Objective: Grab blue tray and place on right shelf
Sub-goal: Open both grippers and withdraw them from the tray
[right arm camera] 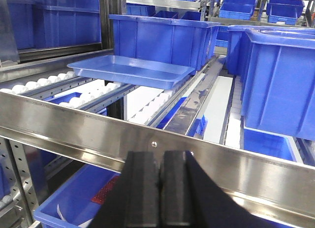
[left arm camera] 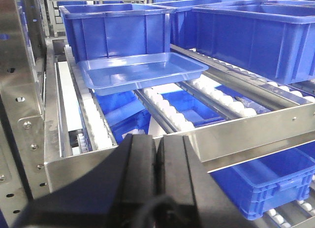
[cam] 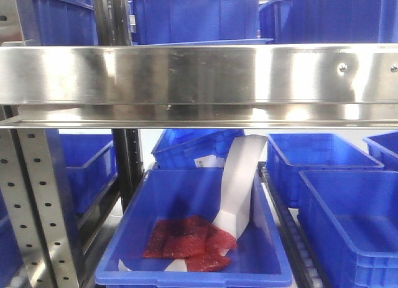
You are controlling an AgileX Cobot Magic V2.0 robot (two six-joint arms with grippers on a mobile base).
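From the front, the right shelf (cam: 199, 73) shows its steel beam, with only a thin edge of the blue tray (cam: 205, 42) peeking above it. In the left wrist view, the tray (left arm camera: 140, 70) rests on white rollers (left arm camera: 167, 107) before a deep bin (left arm camera: 115, 28); the left hand (left arm camera: 156, 156) is pressed together and must spread before reaching. In the right wrist view, the right hand (right arm camera: 160, 188) is likewise pressed together, below the beam; it should rise over the beam first and approach the tray's near lip level.

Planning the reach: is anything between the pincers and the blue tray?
Yes. The steel front beam crosses in front of both shut pincers, left and right. The blue tray sits behind it on the rollers.
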